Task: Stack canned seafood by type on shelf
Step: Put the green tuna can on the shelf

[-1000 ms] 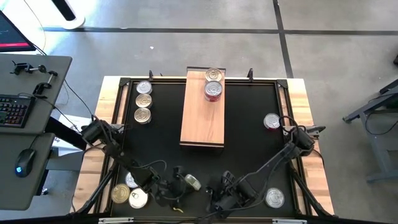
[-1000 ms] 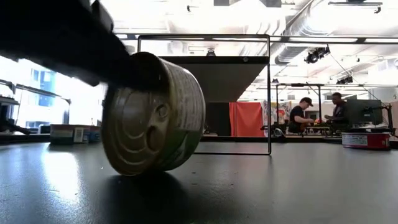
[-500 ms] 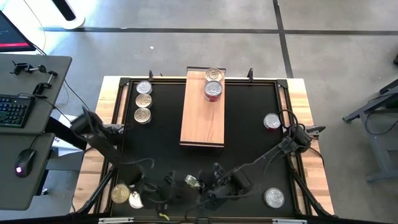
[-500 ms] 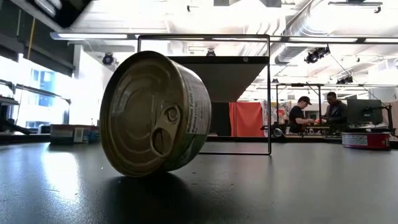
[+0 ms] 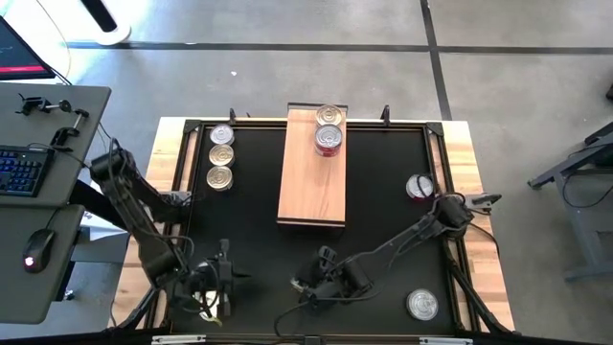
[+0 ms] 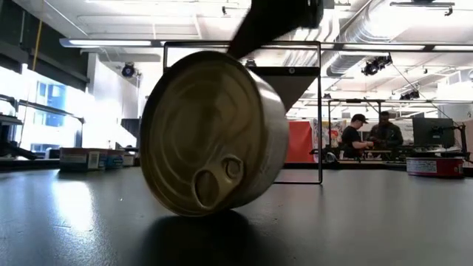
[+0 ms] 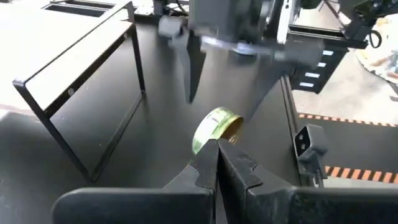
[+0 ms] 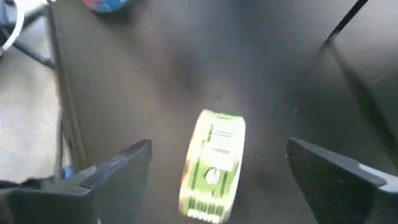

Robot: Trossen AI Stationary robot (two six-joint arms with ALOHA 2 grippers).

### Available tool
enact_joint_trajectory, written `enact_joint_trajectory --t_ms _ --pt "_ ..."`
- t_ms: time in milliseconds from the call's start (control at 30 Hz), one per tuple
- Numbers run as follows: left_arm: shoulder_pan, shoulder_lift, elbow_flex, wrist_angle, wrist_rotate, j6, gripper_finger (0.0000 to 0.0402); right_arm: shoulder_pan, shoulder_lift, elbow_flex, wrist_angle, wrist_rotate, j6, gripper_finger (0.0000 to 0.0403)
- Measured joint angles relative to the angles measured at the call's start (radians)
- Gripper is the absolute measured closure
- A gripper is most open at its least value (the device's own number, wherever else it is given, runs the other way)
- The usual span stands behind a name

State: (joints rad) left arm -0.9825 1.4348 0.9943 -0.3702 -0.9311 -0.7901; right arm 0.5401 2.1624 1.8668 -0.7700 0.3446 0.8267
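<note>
Looked like two skinny black jointed arms with loose black cables looping along the links and down near the bases. Had dark, flat, tapered fingers [image 8: 115,167] on the right gripper [image 8: 217,168], a similar matte black pair pressed together on the left gripper [image 7: 217,163], plus a silvery-grey wrist block with white plates.

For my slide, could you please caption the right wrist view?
Open right tool straddling a green-labelled tin standing on edge.
</note>
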Motion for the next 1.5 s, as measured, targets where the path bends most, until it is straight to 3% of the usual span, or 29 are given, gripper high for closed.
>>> enact_joint_trajectory --t_ms 267,400,500,667,900,1067,1300,1500 --pt "-0.001 0.041 0.000 0.004 0.045 -0.022 0.0402 -0.011 0.086 0.000 -0.001 -0.139 0.057 0.0036" --pt "-0.009 0.040 0.000 0.016 0.062 -0.038 0.0401 -0.014 0.099 0.000 -0.016 -0.178 0.142 0.0058" --pt "-0.034 0.025 0.000 0.053 0.045 -0.008 0.0401 -0.017 0.095 0.000 -0.011 -0.175 0.182 0.0117" --pt "-0.092 -0.051 0.000 0.125 -0.019 0.127 0.0402 -0.017 0.090 0.079 -0.017 -0.161 0.165 0.0282" --pt "-0.177 -0.218 0.000 0.106 -0.094 0.261 0.0401 -0.025 0.088 0.302 -0.076 -0.105 0.081 0.0284" --pt "-0.241 -0.302 0.000 0.029 -0.096 0.253 0.0401 -0.053 0.087 0.486 -0.239 -0.018 0.073 0.0284" --pt "-0.298 -0.266 0.000 -0.006 -0.164 0.273 0.0401 -0.131 -0.075 0.425 -0.213 0.097 0.025 0.0284" --pt "-0.262 -0.180 0.000 0.010 -0.173 0.157 0.0401 -0.222 -0.144 0.425 -0.520 0.195 0.004 0.0284"
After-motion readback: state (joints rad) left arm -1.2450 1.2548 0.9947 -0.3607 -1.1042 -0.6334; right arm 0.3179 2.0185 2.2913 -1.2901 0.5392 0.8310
